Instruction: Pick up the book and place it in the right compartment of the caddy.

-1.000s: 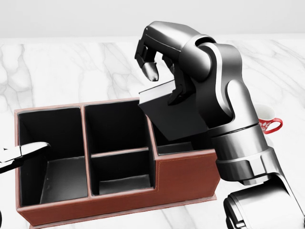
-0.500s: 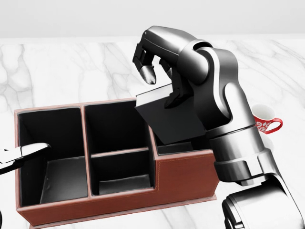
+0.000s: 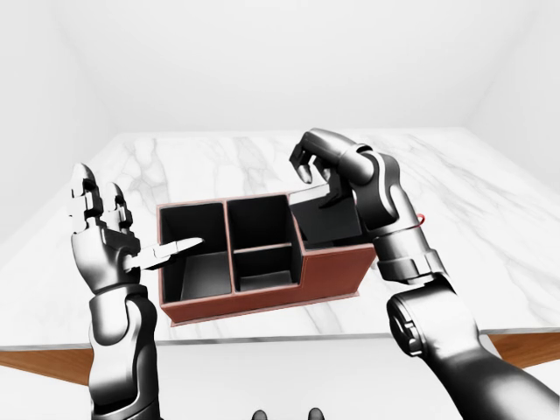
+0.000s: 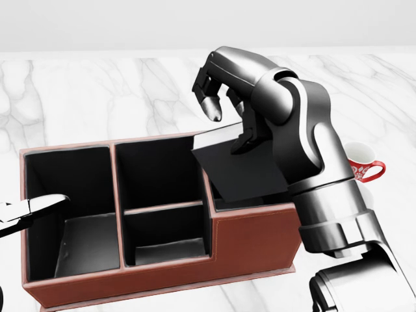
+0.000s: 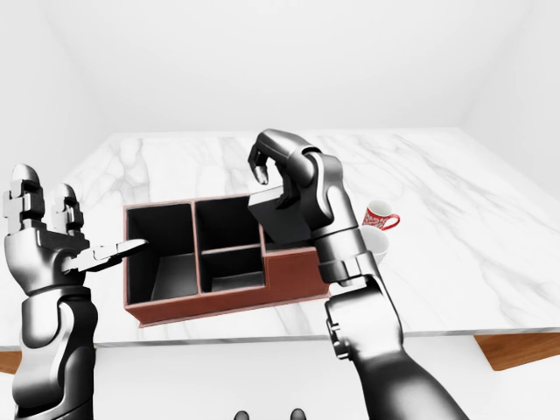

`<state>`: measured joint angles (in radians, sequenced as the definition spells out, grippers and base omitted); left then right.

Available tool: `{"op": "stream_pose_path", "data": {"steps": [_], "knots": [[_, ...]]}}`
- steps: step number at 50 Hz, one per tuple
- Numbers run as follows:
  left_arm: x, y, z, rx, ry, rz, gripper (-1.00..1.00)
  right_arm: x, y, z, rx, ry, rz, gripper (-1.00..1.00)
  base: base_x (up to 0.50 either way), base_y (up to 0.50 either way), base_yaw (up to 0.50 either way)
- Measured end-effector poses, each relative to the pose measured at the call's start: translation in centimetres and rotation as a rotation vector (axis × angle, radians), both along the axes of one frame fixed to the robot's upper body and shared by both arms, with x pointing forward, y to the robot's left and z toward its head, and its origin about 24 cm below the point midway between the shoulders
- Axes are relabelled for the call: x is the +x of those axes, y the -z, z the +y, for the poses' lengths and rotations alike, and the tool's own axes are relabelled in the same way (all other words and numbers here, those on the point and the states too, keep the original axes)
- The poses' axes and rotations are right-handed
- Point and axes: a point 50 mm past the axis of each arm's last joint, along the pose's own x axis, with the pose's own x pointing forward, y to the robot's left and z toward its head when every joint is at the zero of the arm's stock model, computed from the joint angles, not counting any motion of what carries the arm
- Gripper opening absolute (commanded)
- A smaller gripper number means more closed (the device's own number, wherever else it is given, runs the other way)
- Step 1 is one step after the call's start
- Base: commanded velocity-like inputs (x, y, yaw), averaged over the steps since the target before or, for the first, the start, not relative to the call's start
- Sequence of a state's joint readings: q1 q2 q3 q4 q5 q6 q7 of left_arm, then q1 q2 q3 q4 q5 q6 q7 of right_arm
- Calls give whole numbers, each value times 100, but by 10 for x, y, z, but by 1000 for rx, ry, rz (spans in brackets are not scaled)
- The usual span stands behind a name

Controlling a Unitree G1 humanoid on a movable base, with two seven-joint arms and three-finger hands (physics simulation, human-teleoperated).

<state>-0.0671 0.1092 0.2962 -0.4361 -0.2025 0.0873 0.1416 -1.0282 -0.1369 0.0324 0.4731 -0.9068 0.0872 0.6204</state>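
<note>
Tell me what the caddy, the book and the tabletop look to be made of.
Caddy: reddish-brown matte walls, perhaps leather or painted wood; dark, faintly glossy lining.
Book: flat black, matte cover, likely card or cloth; a pale edge shows at its top.
Tabletop: white with grey veins, looks like polished marble. All are simulator renders, so these are guesses.

The flat black book [image 4: 240, 170] fills the red-brown leather caddy's [image 4: 253, 240] right compartment mouth; the left and middle compartments gape unobstructed.

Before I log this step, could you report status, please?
Right hand holds book, tilted over caddy right compartment. Left hand open, idle. Mug clear.
</note>
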Motion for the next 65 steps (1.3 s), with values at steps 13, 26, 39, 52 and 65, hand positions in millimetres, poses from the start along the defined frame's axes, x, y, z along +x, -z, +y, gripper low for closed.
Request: {"op": "stream_pose_path", "data": {"steps": [13, 26, 39, 52, 65], "knots": [[0, 2, 0, 0, 1, 7, 100, 3, 10, -6, 18, 24, 20, -100, 0, 0, 0], [1, 3, 0, -1, 1, 12, 100, 6, 21, -11, 37, 47, 45, -100, 0, 0, 0], [1, 3, 0, -1, 1, 12, 100, 9, 20, -15, 49, 70, 34, 100, 0, 0, 0], [1, 2, 0, 0, 1, 8, 100, 10, 13, -17, 63, 79, 4, 100, 0, 0, 0], [1, 2, 0, 0, 0, 8, 100, 10, 8, -16, 74, 80, -17, 100, 0, 0, 0]]}}
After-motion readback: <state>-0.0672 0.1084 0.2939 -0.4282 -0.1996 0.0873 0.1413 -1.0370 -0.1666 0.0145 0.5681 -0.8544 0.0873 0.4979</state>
